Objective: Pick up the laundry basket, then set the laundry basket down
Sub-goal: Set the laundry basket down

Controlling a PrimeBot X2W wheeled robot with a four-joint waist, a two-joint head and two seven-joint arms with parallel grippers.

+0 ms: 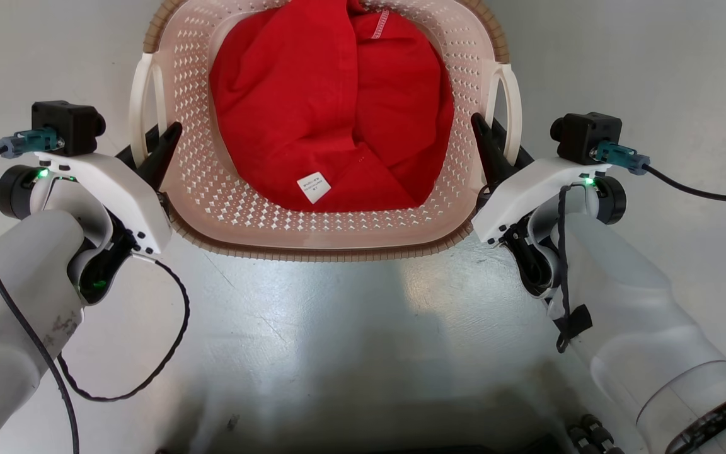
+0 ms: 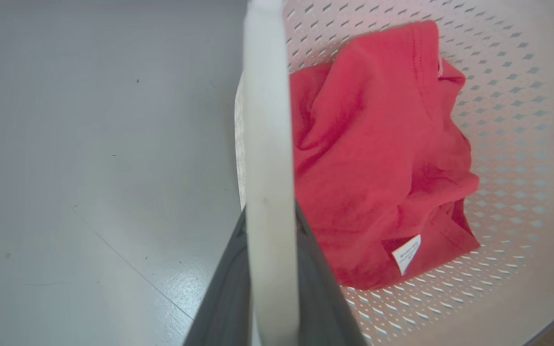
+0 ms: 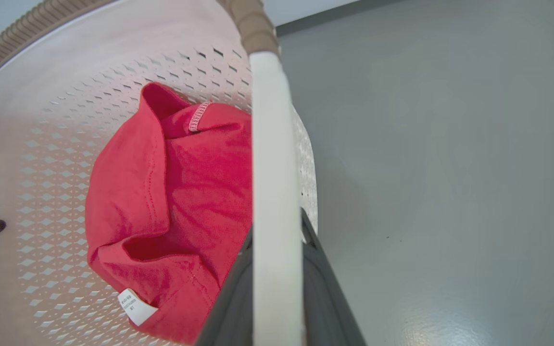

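Gripping the laundry basket [image 1: 338, 251] with both tools, one on each white side handle.

Clamping the left gripper [image 1: 152, 144] narrowly on the left handle [image 1: 142, 94]. Pressing one dark finger [image 2: 322, 288] against the inner face of the handle strip, on the basket side, and the other finger against the outer face, on the floor side. Leaving no gap between fingers and strip in the left wrist view.

Clamping the right gripper [image 1: 500, 142] in the same narrow way on the right handle [image 1: 513, 94]. Setting one finger [image 3: 327, 298] outside the strip and the other inside, against the perforated wall.

Spanning the space between the two grippers with the basket, its brown rim [image 1: 199, 236] passing just behind both sets of fingertips and close to the wrists.

Containing a crumpled red garment [image 1: 312, 94], lying in the basket bottom, inward of both grippers and roughly midway between them. Showing a white label [image 1: 314, 187] face up on the garment edge nearest the wrists.

Lying beneath and outward of both grippers: grey floor [image 1: 338, 328].

Not showing whether the basket base is touching the floor or hanging clear of it.
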